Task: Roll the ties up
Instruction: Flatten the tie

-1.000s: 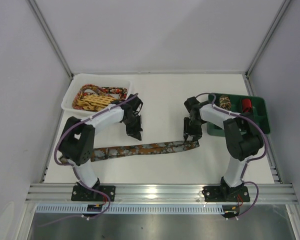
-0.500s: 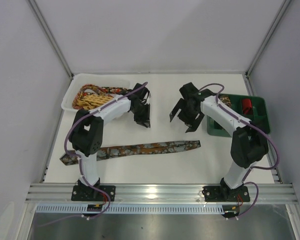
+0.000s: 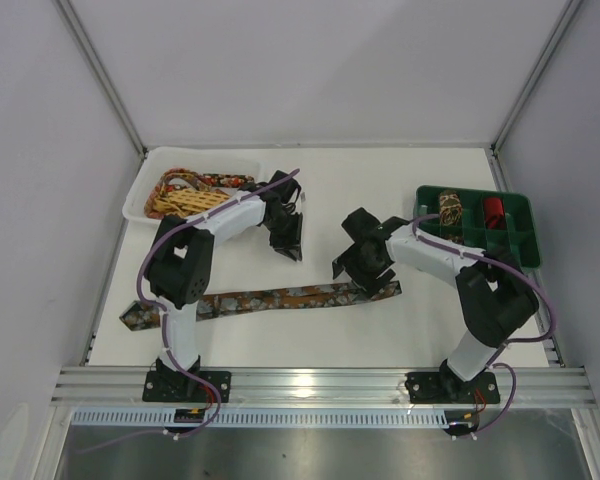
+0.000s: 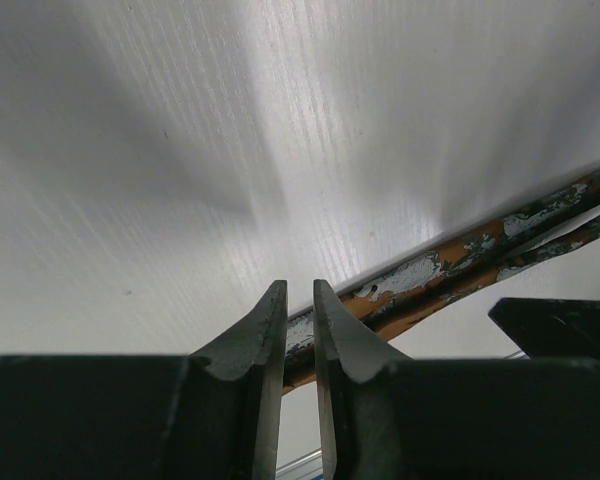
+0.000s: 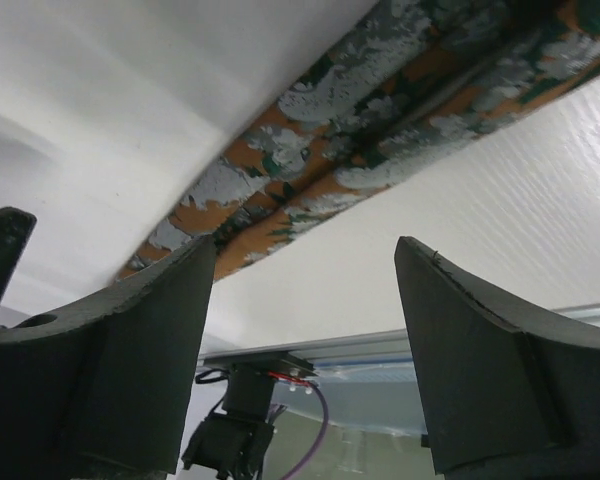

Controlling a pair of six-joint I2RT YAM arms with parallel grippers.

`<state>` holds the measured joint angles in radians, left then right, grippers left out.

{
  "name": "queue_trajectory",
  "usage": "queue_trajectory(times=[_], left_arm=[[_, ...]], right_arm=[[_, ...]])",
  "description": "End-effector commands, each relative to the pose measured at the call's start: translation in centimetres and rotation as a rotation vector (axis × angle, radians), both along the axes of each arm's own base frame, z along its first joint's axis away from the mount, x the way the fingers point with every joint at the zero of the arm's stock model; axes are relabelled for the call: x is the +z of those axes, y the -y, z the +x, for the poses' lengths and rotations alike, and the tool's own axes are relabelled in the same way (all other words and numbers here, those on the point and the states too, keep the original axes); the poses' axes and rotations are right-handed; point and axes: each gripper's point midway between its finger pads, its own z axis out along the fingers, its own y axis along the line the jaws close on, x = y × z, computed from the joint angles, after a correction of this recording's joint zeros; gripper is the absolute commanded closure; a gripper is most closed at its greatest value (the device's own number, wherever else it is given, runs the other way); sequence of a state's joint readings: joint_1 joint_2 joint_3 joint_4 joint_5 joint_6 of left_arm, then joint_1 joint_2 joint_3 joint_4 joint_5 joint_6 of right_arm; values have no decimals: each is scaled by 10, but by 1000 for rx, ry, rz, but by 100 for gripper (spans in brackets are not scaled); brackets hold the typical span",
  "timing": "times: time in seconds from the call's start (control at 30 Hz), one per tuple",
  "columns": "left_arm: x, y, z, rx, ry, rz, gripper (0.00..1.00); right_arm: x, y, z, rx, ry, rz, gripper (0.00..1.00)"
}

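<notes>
A long dark brown and orange mottled tie [image 3: 280, 298] lies flat across the near part of the table. My left gripper [image 3: 290, 243] hovers behind its middle, with a narrow gap between the fingers and nothing in it; in the left wrist view [image 4: 298, 290] the tie [image 4: 430, 280] runs past beyond the tips. My right gripper [image 3: 365, 280] is wide open just above the tie's right end. That tie [image 5: 320, 160] shows beyond the open gripper [image 5: 305, 250]. More unrolled ties [image 3: 190, 195] lie in a white bin [image 3: 138, 200]. Rolled ties [image 3: 450, 208] [image 3: 493, 210] sit in a green tray [image 3: 520, 240].
The white bin stands at the back left, close to my left arm. Along the right side, beside my right arm, stands the green tray. An aluminium rail [image 3: 320, 382] runs along the near table edge, and grey walls enclose the table.
The right gripper opened wider and lifted away from the tie. The left one stays raised near the bin. The right one has come back down over the tie's right end.
</notes>
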<state>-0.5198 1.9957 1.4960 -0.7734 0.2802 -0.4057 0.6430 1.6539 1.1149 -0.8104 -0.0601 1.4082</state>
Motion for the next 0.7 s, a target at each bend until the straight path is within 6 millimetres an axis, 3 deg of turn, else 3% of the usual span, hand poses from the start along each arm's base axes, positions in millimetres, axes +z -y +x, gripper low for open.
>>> queue_trajectory(times=[0.0, 0.3, 0.37, 0.47, 0.67], left_arm=[[14, 6, -1, -50, 31, -29, 78], [13, 6, -3, -65, 25, -30, 78], [12, 4, -5, -69, 24, -22, 78], [9, 2, -7, -73, 21, -18, 78], [7, 1, -10, -73, 16, -20, 78]], right_arm=[[-11, -9, 13, -67, 15, -1, 23], [-38, -2, -9, -122, -75, -46, 35], [-43, -1, -15, -125, -95, -52, 47], [-49, -1, -21, -132, -111, -48, 52], [-43, -5, -13, -127, -84, -43, 75]])
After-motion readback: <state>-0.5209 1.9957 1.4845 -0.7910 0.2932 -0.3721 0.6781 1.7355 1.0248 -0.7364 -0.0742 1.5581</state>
